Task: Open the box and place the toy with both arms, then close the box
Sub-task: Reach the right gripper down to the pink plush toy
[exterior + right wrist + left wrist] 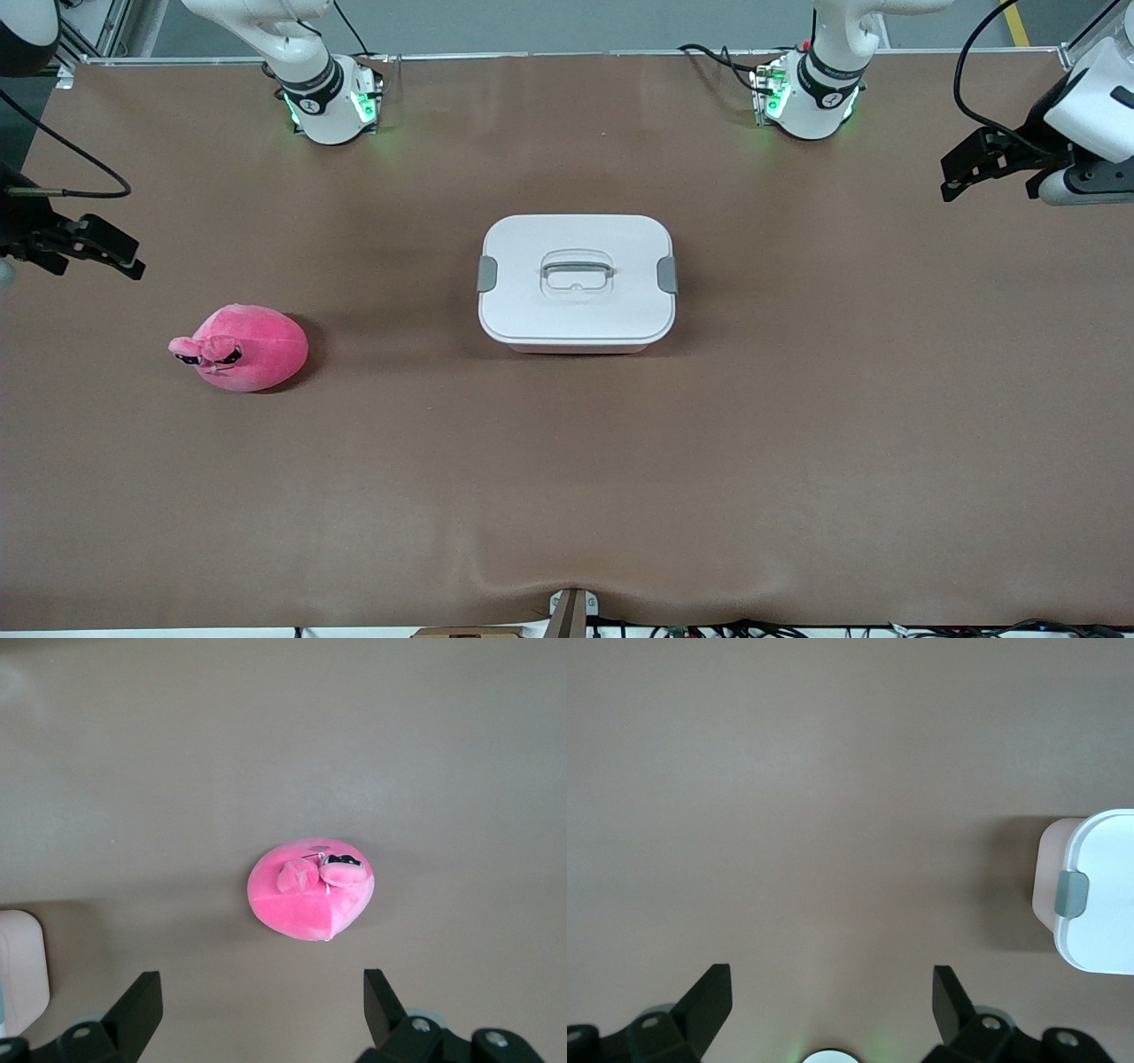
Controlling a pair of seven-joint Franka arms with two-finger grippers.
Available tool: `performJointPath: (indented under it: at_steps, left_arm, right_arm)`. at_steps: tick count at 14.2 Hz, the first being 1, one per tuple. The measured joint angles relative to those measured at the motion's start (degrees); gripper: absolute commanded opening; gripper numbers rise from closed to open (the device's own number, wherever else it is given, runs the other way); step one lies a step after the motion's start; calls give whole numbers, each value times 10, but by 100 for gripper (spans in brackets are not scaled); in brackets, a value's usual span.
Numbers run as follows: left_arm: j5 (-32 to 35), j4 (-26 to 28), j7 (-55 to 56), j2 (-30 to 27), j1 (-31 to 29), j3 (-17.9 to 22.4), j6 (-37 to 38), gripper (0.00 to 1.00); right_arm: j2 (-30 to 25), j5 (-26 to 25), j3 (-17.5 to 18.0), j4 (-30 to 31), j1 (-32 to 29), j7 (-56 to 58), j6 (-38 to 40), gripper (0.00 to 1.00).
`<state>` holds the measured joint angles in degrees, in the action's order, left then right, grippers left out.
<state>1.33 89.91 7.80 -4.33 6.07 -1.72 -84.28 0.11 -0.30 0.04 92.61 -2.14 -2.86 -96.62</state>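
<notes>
Toy (241, 347) and shut box (577, 283) on brown table (620, 478).

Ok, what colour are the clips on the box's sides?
Grey, against the white lid; the clips show best in the front view.

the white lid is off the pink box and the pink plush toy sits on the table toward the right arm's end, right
Not quite: the white lid is on the translucent pink plastic box, as the front view shows. The hot-pink plush toy does sit toward the right arm's end.
</notes>
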Motion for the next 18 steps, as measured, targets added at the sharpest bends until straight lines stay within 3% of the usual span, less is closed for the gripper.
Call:
performJointPath:
  at_steps: [12,18]
  left_arm:
    - [0,-4,0,0,-13,14,0,100]
    - [0,-4,0,1,-15,14,0,100]
  right_arm:
    - [0,0,0,16,-12,32,30,100]
    - [77,0,2,31,-12,60,-8,100]
